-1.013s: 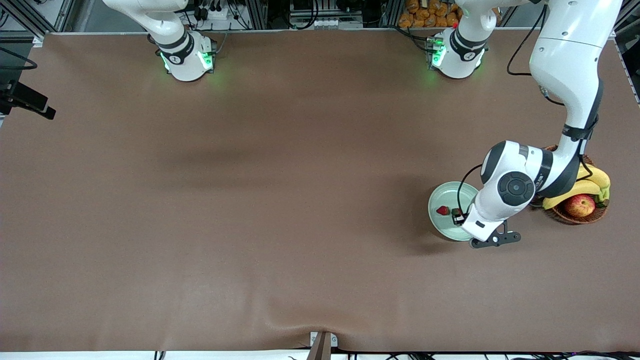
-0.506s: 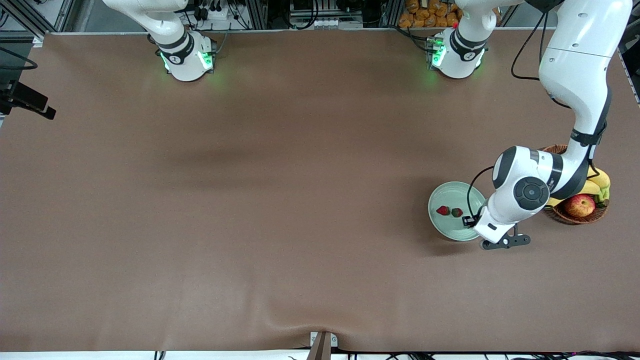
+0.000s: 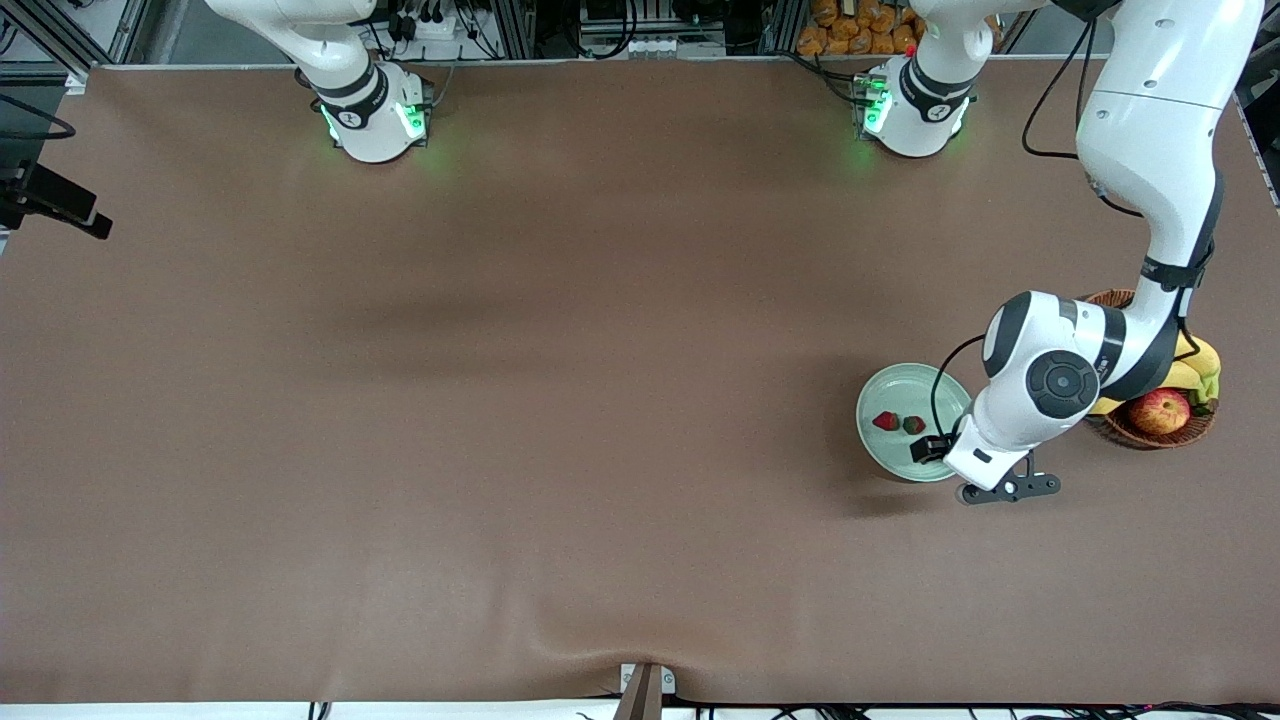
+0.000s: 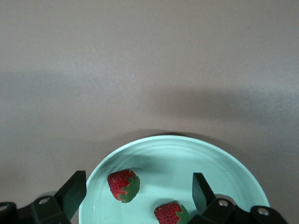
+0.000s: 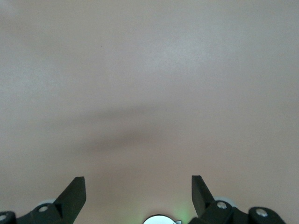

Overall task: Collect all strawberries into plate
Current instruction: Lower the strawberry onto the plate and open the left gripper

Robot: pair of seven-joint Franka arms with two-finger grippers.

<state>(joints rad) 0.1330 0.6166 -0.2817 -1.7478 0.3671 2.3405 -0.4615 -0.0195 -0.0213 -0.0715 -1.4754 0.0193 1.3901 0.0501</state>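
Note:
The pale mint-green plate (image 3: 900, 385) lies near the left arm's end of the table. Two strawberries (image 3: 885, 421) (image 3: 913, 425) lie in it side by side, apart from each other. My left gripper (image 3: 926, 448) hangs open and empty over the plate's edge that faces the basket. In the left wrist view the plate (image 4: 187, 158) and both berries (image 4: 123, 185) (image 4: 171, 213) show under my open left gripper (image 4: 138, 193). A third strawberry is not in view. My right gripper (image 5: 138, 196) is open and empty over bare table near its base; the right arm waits.
A brown wicker basket (image 3: 1150, 435) stands beside the plate toward the left arm's end, holding a red-yellow apple (image 3: 1160, 410) and bananas (image 3: 1195, 365). The left arm's elbow hangs over the basket. A brown cloth covers the table (image 3: 560, 400).
The left gripper let go of the second strawberry beside the first in the plate, then drew back toward the basket and a little toward the front camera.

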